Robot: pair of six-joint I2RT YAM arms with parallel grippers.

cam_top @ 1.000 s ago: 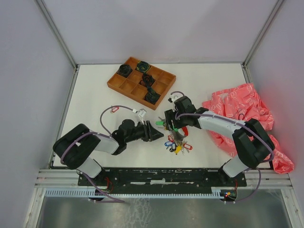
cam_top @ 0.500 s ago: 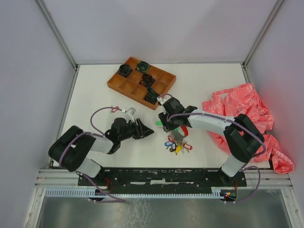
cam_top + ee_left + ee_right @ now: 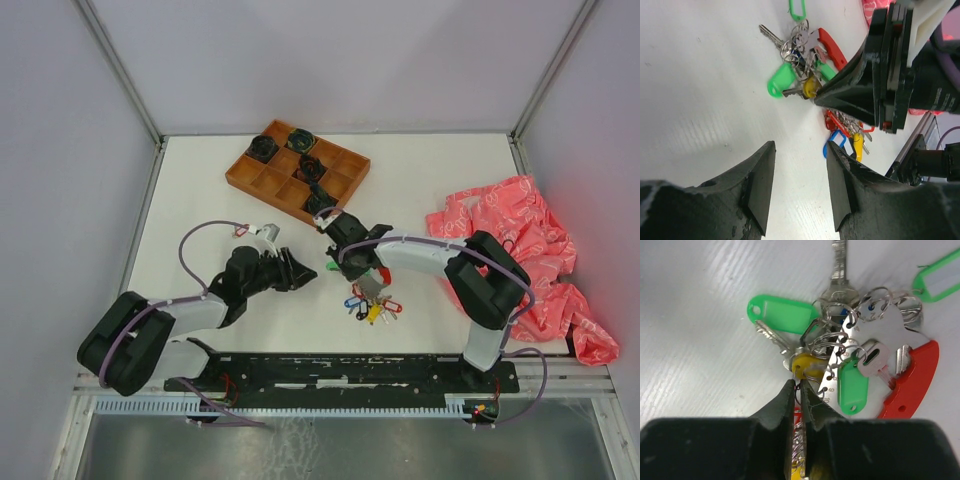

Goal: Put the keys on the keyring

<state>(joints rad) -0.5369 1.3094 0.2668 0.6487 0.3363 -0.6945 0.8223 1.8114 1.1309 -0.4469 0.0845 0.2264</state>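
Note:
The keyring, a red crescent with a grey metal plate, lies on the table with several keys on it: a green-tagged key, a yellow-tagged one and another green tag. My right gripper points down at the pile, its jaws pinched on the thin wire ring of the yellow-tagged key. More keys with blue, red and yellow tags lie just nearer. My left gripper hovers open and empty left of the pile, facing the right gripper and the keyring.
An orange-brown compartment tray with dark coiled bundles stands at the back. A crumpled pink bag lies along the right side. White walls enclose the table on three sides.
My right gripper shifted left along the key pile and closed from open onto the yellow key's ring. The left arm drew back to the left, still open.

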